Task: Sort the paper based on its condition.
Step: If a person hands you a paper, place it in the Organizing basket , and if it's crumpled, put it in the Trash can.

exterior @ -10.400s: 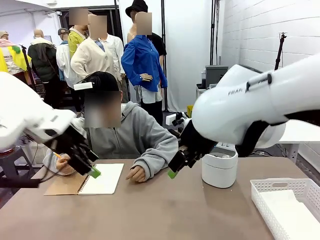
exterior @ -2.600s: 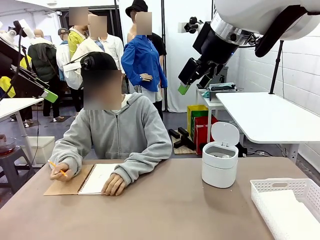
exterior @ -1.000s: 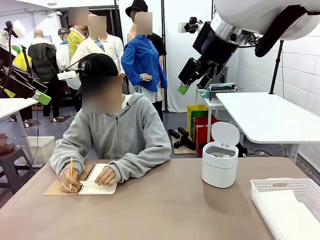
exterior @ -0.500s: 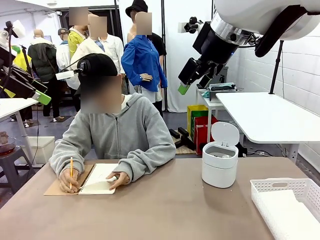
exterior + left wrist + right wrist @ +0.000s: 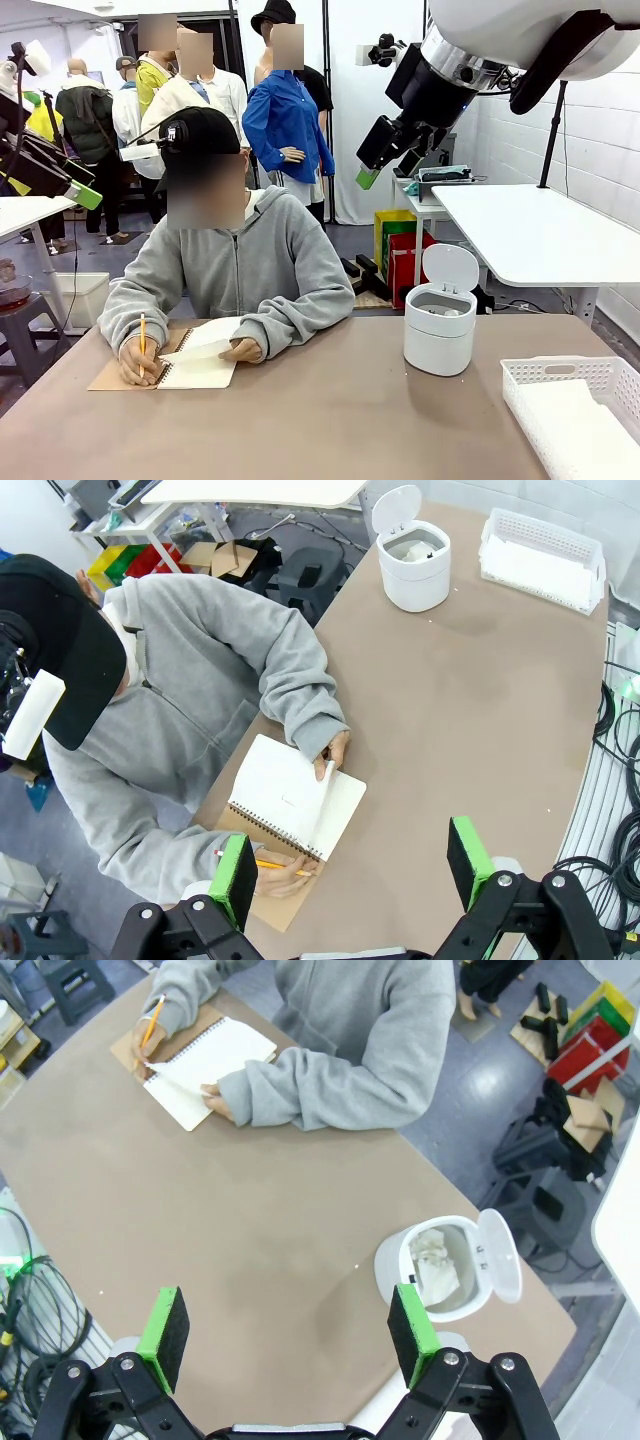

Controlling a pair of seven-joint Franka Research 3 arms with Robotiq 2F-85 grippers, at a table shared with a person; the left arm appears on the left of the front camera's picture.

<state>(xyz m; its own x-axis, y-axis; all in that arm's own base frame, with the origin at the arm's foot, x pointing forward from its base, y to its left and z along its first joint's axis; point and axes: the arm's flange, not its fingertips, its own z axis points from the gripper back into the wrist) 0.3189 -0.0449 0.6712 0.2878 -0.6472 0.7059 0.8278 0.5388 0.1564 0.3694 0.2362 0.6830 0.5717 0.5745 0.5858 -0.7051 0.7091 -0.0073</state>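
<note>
Flat white paper (image 5: 578, 432) lay in the lattice basket (image 5: 560, 365) at the near right of the tabletop (image 5: 330, 420). A crumpled wad (image 5: 437, 1265) sat inside the open-lidded white bin (image 5: 437, 350), farther back. At the far left, a person's hand (image 5: 245, 350) held up a page (image 5: 205, 338) of the spiral notebook (image 5: 200, 376); the other hand gripped a pencil (image 5: 141, 335). The left pincer (image 5: 352, 865) and right pincer (image 5: 288, 1322) hung high above the tabletop, both released, jaws wide, grasping nothing.
</note>
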